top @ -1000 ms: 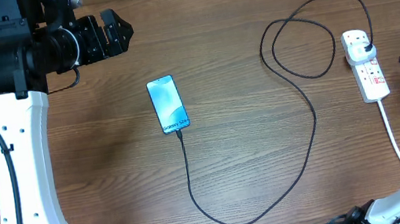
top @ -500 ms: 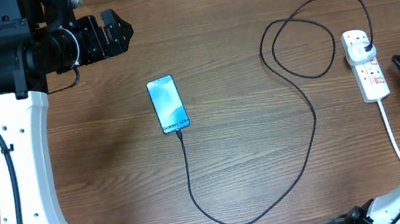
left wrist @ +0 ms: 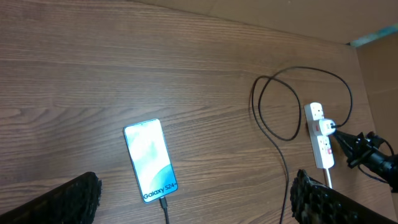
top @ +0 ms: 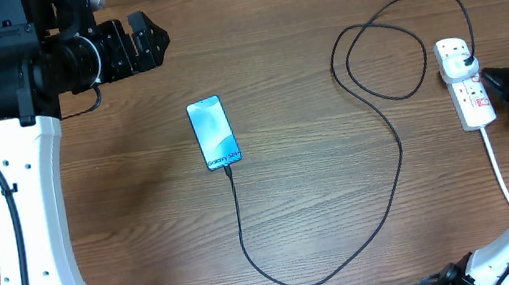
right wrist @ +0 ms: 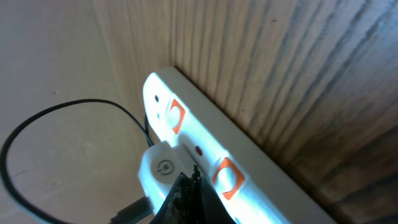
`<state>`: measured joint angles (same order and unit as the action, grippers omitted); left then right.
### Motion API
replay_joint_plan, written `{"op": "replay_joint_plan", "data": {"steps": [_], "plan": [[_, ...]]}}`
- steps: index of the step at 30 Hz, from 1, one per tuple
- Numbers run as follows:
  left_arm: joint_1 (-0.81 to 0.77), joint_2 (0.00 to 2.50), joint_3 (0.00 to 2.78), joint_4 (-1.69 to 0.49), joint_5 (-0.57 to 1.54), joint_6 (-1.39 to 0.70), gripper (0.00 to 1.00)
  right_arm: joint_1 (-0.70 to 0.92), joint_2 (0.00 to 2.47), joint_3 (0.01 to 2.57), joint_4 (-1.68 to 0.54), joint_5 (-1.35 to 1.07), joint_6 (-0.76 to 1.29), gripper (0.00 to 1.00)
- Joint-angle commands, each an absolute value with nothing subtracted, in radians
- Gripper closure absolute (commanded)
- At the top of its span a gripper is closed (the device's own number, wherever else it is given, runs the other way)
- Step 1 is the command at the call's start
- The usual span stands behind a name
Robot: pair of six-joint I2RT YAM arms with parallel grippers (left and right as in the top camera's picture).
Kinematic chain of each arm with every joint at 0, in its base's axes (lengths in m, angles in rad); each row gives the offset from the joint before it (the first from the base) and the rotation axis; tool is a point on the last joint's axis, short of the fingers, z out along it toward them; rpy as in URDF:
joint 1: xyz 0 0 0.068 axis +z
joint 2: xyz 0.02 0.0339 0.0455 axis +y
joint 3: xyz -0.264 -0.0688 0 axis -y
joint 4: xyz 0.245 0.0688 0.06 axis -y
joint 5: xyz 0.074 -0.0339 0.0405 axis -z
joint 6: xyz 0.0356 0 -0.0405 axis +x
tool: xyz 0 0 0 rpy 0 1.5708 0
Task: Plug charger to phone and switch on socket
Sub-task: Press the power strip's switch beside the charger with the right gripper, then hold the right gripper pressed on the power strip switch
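Phone (top: 214, 132), charger and socket all lie on a wood-grain bench (top: 326, 213); described L to R.

Far L, near the top edge: L tool (top: 150, 37) hangs above the bench, well apart from everything. Its fingers are spread wide and hold nothing. L wrist view shows one dark finger (left wrist: 68, 199) at each lower corner, with the phone between them further off.

Centre-L: the phone lies flat, screen up and lit light blue, with "Galaxy S24" text near its lower end. The charger's small connector tip (top: 227, 168) sits at that lower end and looks plugged in.

Centre: the charger (top: 401, 156), a thin black cable, runs down from the phone, curves along the bench's near edge, climbs up the middle and makes one open loop near the top.

R: the cable ends in a white plug (top: 466, 60) seated in the upper outlet of the socket (top: 466, 81), a small white strip. Its red switch markings (right wrist: 176, 117) show in the R wrist view; on/off can't be told. A thick white cord (top: 502, 176) leaves its lower end.

Far R: R tool (top: 490, 79) points at the socket's R edge, beside the plug. Its fingers are pressed together, gripping nothing. Contact w/ the socket can't be told.
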<state>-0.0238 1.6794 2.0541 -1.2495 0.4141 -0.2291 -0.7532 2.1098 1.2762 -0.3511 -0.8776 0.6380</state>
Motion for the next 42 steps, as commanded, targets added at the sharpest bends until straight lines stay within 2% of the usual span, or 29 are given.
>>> {"op": "replay_joint_plan", "data": {"steps": [1,16,31,42], "plan": [[-0.014,1.681,2.055,-1.250,0.407,-0.216,0.00,-0.757,2.146,1.295,-0.342,-0.862,0.647,0.96],[-0.014,1.681,2.055,-1.250,0.407,-0.216,0.00,-0.712,2.154,1.295,-0.304,-0.842,0.632,0.96],[-0.014,1.681,2.055,-1.250,0.407,-0.216,0.00,-0.700,2.154,1.295,-0.408,-0.777,0.620,0.96],[-0.014,1.681,2.055,-1.250,0.407,-0.216,0.00,-0.686,2.154,1.267,-0.406,-0.749,0.593,0.96]]}}
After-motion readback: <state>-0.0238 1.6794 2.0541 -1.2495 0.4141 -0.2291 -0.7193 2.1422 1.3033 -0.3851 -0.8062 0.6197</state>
